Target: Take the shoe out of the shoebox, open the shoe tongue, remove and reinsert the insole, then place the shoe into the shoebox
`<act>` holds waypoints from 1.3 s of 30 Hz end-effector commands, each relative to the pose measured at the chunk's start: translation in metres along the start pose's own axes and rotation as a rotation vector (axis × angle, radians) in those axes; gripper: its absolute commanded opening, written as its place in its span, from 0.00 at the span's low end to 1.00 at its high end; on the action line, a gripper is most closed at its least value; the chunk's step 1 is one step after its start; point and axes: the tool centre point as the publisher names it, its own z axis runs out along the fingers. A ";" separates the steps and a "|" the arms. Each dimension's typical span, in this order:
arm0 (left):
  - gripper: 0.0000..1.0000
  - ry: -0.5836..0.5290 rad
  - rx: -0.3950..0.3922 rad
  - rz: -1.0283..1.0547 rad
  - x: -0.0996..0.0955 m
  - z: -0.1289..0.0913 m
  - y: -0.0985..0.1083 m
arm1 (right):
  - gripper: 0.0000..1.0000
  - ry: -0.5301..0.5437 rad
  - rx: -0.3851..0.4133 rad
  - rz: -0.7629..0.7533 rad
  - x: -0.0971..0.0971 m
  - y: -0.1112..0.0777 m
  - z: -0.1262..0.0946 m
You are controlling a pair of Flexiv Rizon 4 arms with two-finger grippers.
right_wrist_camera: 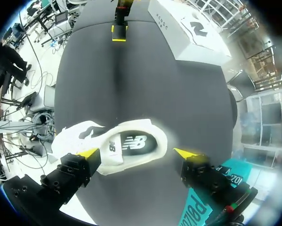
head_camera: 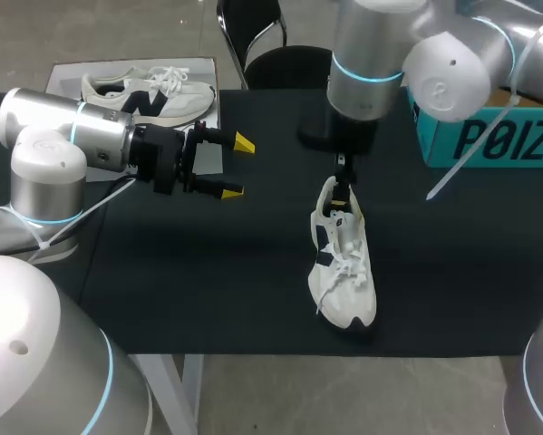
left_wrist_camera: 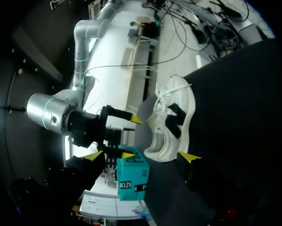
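A white lace-up sneaker with a dark navy side mark (head_camera: 344, 267) lies on the black worktop (head_camera: 208, 290), out of any box. Seen from the head view with the worktop's centre as the dial, it sits at about 4 o'clock, with its toe pointing to 6 and its heel to 12.

The right end effector (head_camera: 344, 186) hangs straight over the heel. In the right wrist view its fingers stand wide apart and hold nothing. The shoe's heel opening lies between them, close to one yellow tip and clear of the other. Down inside the shoe, a dark insole (right_wrist_camera: 133, 142) carries a white logo at the heel.

The left end effector (head_camera: 237, 167) is at about 11 o'clock, above bare worktop and well apart from the sneaker. Its two yellow tips are spread with nothing between them.

A white shoebox (head_camera: 72, 71) rests at the far edge at about 10 o'clock. A second white sneaker with a dark letter mark (head_camera: 149, 91) lies on or in it, and I cannot tell which. Small print runs along the box's side, too small to make out.

At 2 o'clock sits a teal cardboard box (head_camera: 489, 136) with large dark lettering across its side.
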 end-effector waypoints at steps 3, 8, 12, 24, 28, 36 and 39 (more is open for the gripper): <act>1.00 0.002 0.001 0.001 0.000 0.000 0.000 | 1.00 0.030 -0.003 -0.020 -0.016 0.001 0.008; 1.00 0.002 0.001 0.001 0.000 0.000 0.000 | 1.00 0.042 -0.001 -0.035 -0.026 -0.001 0.015; 1.00 0.002 0.001 0.001 0.000 0.000 0.000 | 1.00 0.059 -0.005 -0.036 -0.035 -0.005 0.024; 1.00 0.002 0.001 0.001 0.000 0.000 0.000 | 1.00 0.105 -0.009 -0.052 -0.039 -0.001 0.047; 1.00 0.002 0.001 0.001 0.000 0.000 0.000 | 1.00 0.108 -0.013 -0.062 -0.040 0.000 0.052; 1.00 0.002 0.001 0.001 0.000 0.000 0.000 | 1.00 0.121 -0.022 -0.058 -0.041 -0.004 0.063; 1.00 0.002 0.001 0.001 0.000 0.000 0.000 | 0.69 0.124 -0.026 -0.059 -0.041 -0.004 0.065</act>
